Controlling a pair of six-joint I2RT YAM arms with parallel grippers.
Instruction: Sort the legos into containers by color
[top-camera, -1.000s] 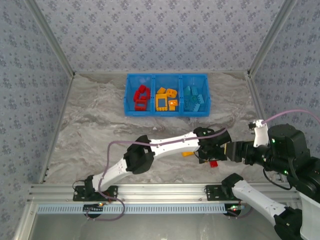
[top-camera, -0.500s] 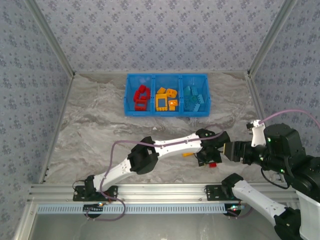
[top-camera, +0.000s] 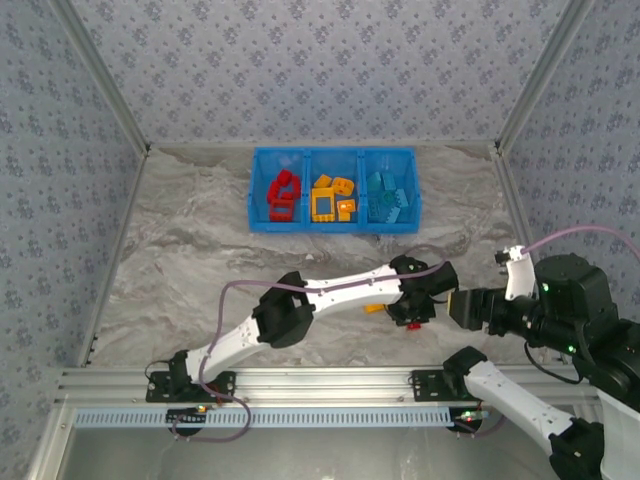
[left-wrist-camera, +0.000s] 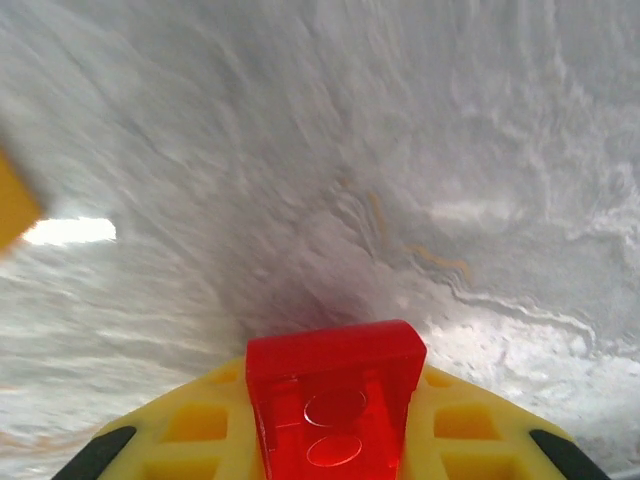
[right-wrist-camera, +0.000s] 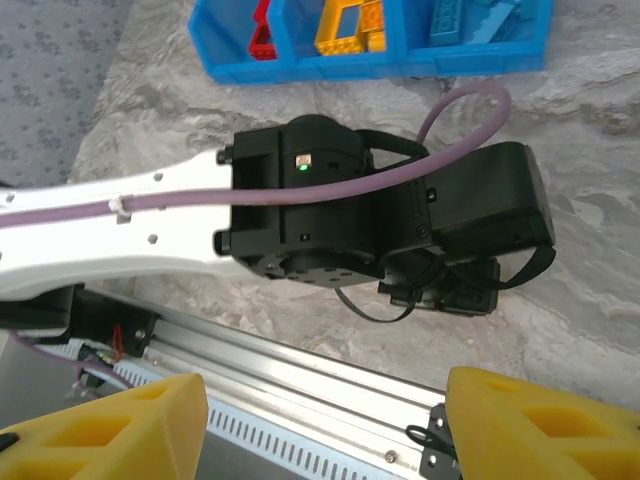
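The small red studded plastic brick (left-wrist-camera: 335, 400) is squeezed tight in the left gripper (top-camera: 414, 314). The bright blue plastic bin (top-camera: 330, 226) sits well apart at eleven o'clock, reds (top-camera: 282, 193) in its left pocket (top-camera: 264, 168).

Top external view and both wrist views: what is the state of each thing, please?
left gripper: shut on red lego
right gripper: open, empty
red lego: held in left gripper
yellow-orange lego: loose on table, beside left gripper
blue bin: holds sorted legos, one color per compartment
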